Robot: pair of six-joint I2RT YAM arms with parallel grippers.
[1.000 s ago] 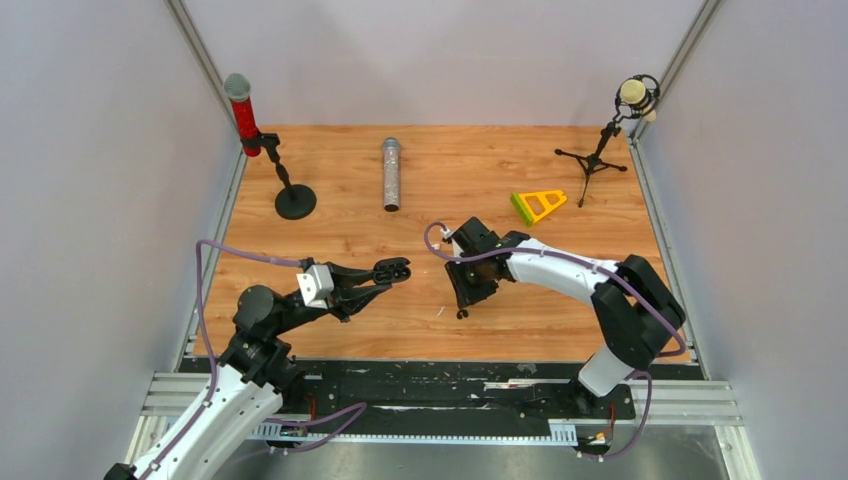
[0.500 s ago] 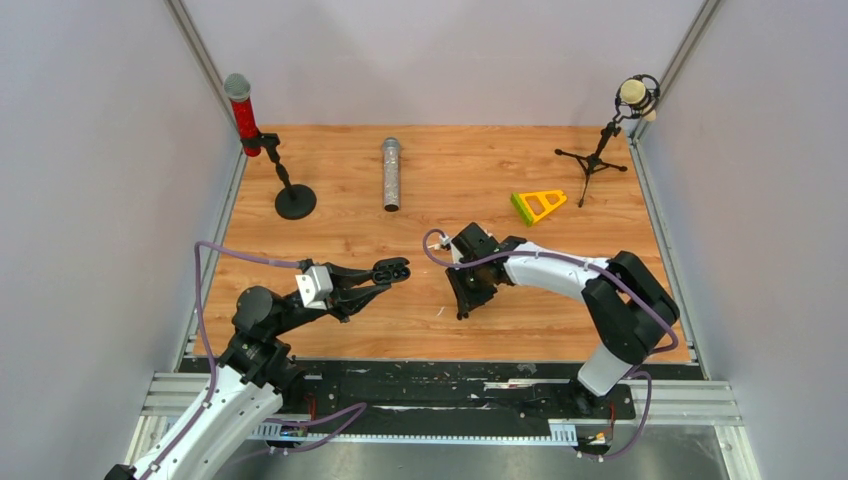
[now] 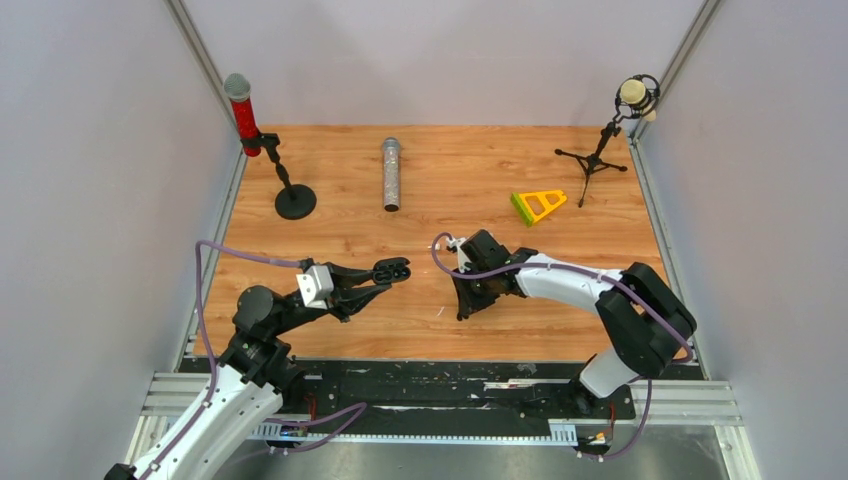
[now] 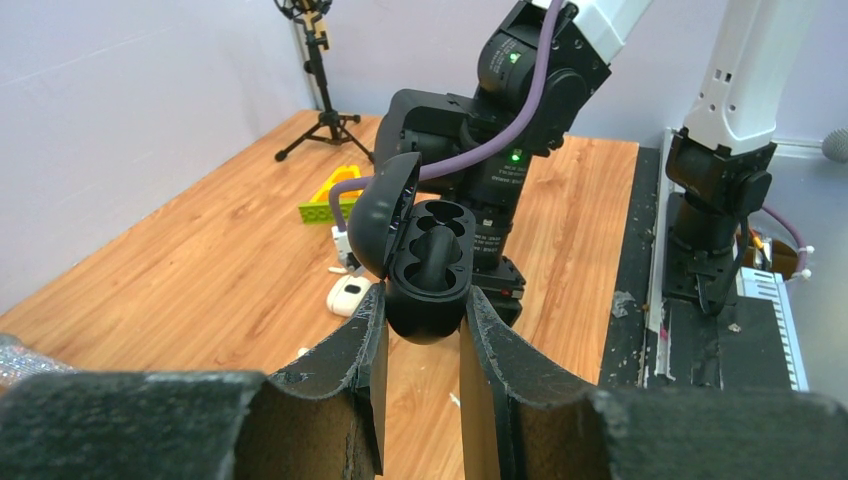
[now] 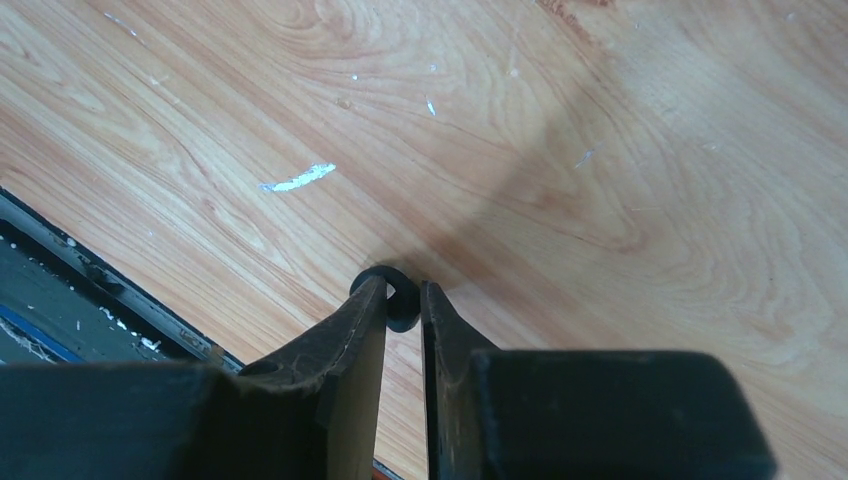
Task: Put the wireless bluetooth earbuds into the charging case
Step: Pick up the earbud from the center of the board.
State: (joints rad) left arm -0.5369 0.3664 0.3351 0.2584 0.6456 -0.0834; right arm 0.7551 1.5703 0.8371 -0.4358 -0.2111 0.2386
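My right gripper [image 5: 404,296] is open just over 1 black earbud [image 5: 402,312]. The 2 fingertips are just above it while it sits on the wooden table [image 5: 620,180]. From those tips, a thin white sliver [image 5: 297,178] lies between 10 and 11 o'clock, well apart. The black rail [image 5: 60,300] along the table's edge runs at 8 o'clock. In the top view this gripper [image 3: 464,311] points down at the boards, with the sliver [image 3: 440,312] near it at 9 o'clock.

My left gripper [image 4: 423,322] is grasping the charging case [image 4: 432,262], its 2 fingers [image 4: 350,350] clamped on the lower body. The case is black and held off the table. Its lid [image 4: 385,212] is hinged open toward 10 o'clock and its 2 wells face the wrist camera. From above, the left gripper [image 3: 393,270] sits at 10 o'clock of the right one, near but apart.

At 9 o'clock of the case, a small white rounded piece [image 4: 350,295] lies on the table beside the right arm's wrist. I cannot tell whether it is an earbud.

Farther out, a silver microphone [image 3: 390,175] lies flat at 12 o'clock of the left gripper. A red microphone [image 3: 238,100] stands between 10 and 11 o'clock. A yellow-green triangular piece [image 3: 538,205] lies at 1 o'clock of the right gripper, with a tripod microphone [image 3: 600,150] beyond it.
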